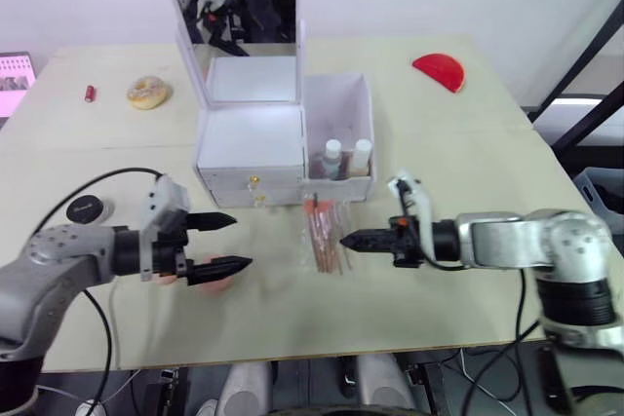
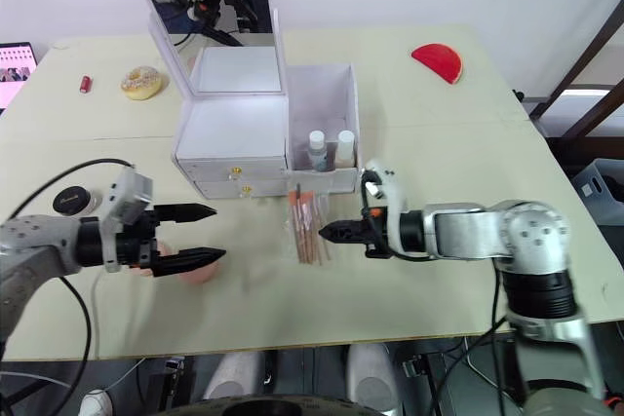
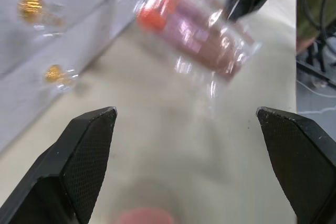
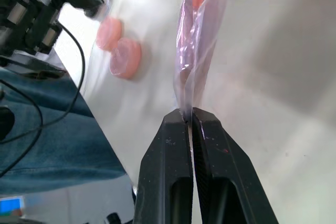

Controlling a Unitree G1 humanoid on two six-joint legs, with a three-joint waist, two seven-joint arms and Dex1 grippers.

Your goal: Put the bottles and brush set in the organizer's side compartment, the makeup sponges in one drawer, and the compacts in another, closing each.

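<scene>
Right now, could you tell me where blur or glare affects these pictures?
Left wrist view: the brush set and drawer knobs are blurred, its plastic glinting. Right wrist view: the makeup sponges are soft and the tabletop washed out. Head views: slightly soft.

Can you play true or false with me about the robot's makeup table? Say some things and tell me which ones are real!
1. Two bottles stand in the organizer's side compartment. True.
2. The right gripper is wide open. False: it is shut on the edge of the brush set, a clear packet of brushes held up off the table.
3. The left gripper is open. True: its two black fingers are apart, above the pink makeup sponges.
4. The donut sits inside a drawer. False: it lies on the table, to the left of the organizer.
5. The organizer's mirror lid is shut. False: it stands open.
</scene>
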